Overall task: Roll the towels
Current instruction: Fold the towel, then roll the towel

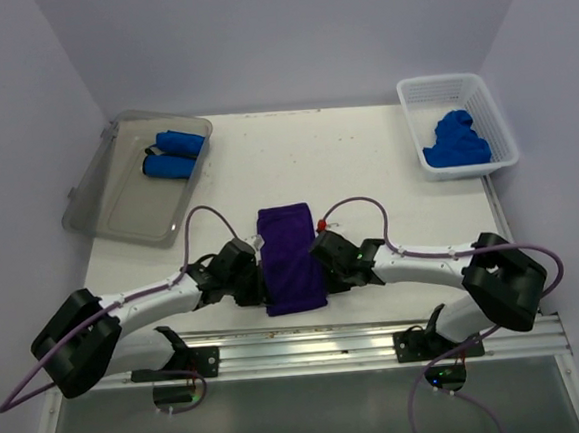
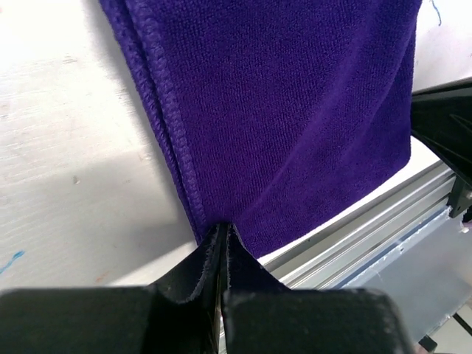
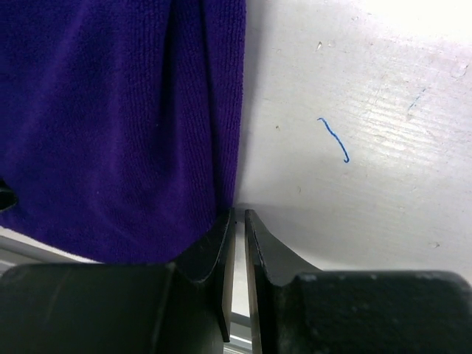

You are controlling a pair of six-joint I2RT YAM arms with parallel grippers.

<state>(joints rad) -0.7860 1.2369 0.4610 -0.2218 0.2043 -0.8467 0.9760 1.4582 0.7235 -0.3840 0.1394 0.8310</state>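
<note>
Slippage is the main risk. The dark purple terry towel, soft, napped and stitched along its hem, lies flat on the white tabletop just beyond the ribbed aluminium rail. Left gripper is shut empty at the hem near the rail, not pinching the cloth. Right gripper shows a slim slit at the opposite edge, and it pinches no cloth. A one-sided hold would likely skew the roll.
</note>
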